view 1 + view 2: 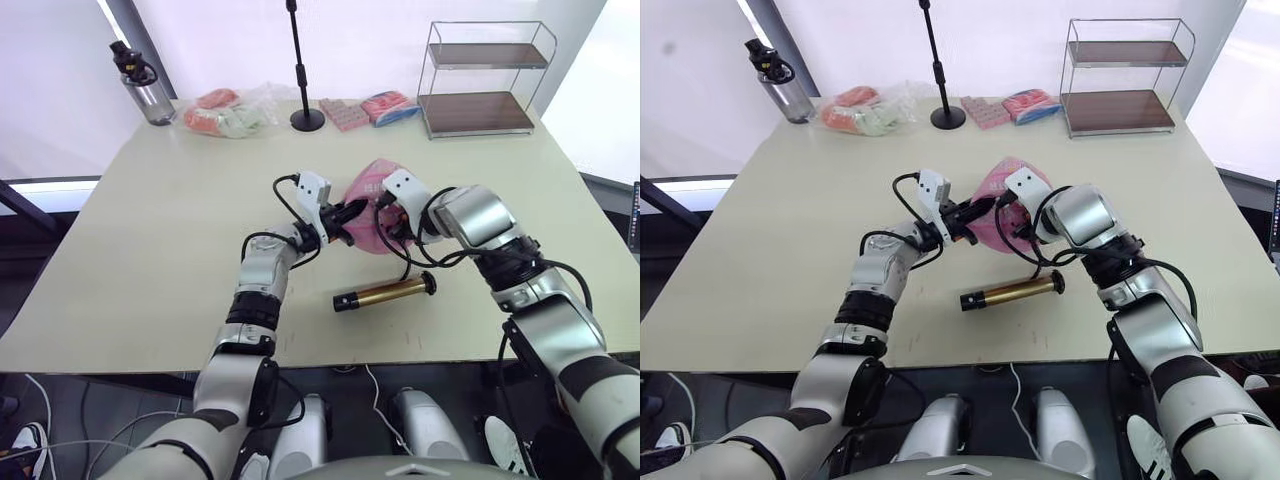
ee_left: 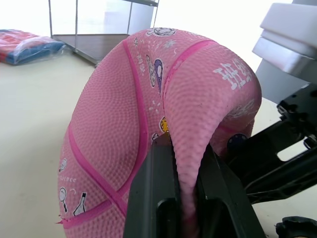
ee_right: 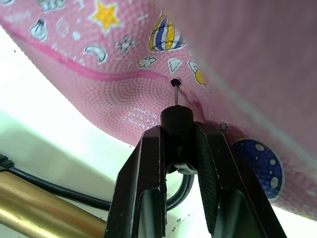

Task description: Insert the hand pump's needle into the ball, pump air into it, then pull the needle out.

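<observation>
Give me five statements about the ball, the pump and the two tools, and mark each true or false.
1. The left tool pinches a fold of the ball. True.
2. The right tool holds the needle by its black fitting. True.
3. The needle tip is far from the ball's valve hole. False: it sits at the hole.
4. The hand pump stands upright. False: it lies on the table.
5. The ball is fully round. False: it is deflated and folded.
</observation>
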Motion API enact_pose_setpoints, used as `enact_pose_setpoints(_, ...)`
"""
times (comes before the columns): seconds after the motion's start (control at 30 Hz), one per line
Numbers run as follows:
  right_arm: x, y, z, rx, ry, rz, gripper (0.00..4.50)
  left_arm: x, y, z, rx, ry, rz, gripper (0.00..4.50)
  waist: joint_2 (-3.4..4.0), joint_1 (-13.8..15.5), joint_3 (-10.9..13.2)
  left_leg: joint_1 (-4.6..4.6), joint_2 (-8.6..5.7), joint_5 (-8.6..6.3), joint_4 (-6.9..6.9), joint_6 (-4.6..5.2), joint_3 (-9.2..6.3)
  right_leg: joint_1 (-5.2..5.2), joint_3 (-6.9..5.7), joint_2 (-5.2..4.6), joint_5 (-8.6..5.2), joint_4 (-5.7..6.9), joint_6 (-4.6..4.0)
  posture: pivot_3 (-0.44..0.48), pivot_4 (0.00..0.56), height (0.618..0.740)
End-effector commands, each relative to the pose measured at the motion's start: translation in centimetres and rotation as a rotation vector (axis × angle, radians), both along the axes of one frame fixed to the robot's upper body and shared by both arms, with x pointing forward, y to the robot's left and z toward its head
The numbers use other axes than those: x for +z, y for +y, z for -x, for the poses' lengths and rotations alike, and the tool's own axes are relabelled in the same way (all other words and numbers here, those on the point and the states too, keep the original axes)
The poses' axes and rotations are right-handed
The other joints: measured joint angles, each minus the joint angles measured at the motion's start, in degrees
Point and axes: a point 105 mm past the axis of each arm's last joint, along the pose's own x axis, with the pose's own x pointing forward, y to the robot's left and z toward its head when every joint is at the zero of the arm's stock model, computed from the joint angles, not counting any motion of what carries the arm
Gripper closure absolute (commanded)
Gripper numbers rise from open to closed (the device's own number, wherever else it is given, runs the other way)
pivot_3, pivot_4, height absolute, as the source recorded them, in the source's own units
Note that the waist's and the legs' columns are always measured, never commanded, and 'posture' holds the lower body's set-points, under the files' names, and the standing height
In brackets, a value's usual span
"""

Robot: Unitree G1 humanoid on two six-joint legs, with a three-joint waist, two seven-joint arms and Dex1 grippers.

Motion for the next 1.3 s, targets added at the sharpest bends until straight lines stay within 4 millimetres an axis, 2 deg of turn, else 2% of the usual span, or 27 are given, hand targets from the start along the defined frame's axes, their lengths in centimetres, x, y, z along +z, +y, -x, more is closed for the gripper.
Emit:
enact_pose_setpoints(0.03, 1.3, 2.4, 1.0, 0.134, -0.077, -0.048, 4.19, -0.8, -3.1, 0.8, -0.091, 0.041, 0.009, 4.45, 0.00, 0.3, 0.0, -0.03, -0.01, 0.00, -0.01, 0.00, -0.01, 0.00, -0.01, -0.01, 0.00, -0.03, 0.00, 0.000, 0.150, 0.731)
enact_pose_setpoints(0.3, 1.2, 0.7, 1.8, 0.131, -0.100, -0.019, 4.19, -1.0, -2.8, 0.4, -0.076, 0.039, -0.001, 4.45, 0.04, 1.2, 0.0, -0.55, -0.04, 0.00, -0.10, -0.01, -0.26, -0.16, -0.33, -0.10, 0.05, -0.55, 0.07, 0.000, 0.150, 0.731)
enact_pose_setpoints(0.7, 1.2, -0.2, 1.7, 0.111, -0.087, -0.013, 4.19, -1.2, -3.7, 1.1, -0.131, 0.035, -0.013, 4.45, 0.06, 1.5, 0.1, -0.64, -0.18, 0.00, -0.22, -0.01, -0.31, -0.16, -0.38, -0.25, 0.04, -0.70, 0.07, 0.000, 0.150, 0.731)
enact_pose_setpoints(1.13, 1.4, -0.6, 1.6, 0.092, -0.072, -0.035, 4.19, -1.4, -3.9, 1.5, -0.151, 0.035, -0.019, 4.45, 0.06, 1.5, 0.1, -0.65, -0.18, 0.00, -0.23, -0.01, -0.31, -0.16, -0.39, -0.25, 0.04, -0.69, 0.07, 0.000, 0.150, 0.731)
enact_pose_setpoints(1.17, 1.4, -0.7, 1.5, 0.088, -0.074, -0.034, 3.18, -1.4, -3.9, 1.5, -0.150, 0.035, -0.019, 4.50, 0.07, 1.5, 0.1, -0.65, -0.18, 0.00, -0.22, -0.01, -0.31, -0.16, -0.39, -0.25, 0.04, -0.70, 0.07, 0.000, 0.150, 0.731)
enact_pose_setpoints(1.3, 1.5, -1.1, 1.5, 0.085, -0.082, -0.022, 1.50, -1.5, -3.9, 1.4, -0.148, 0.034, -0.024, 4.50, 0.19, 2.3, 0.1, -0.73, -0.22, 0.00, -0.24, -0.01, -0.34, -0.19, -0.41, -0.27, 0.04, -0.70, 0.07, 0.000, 0.150, 0.731)
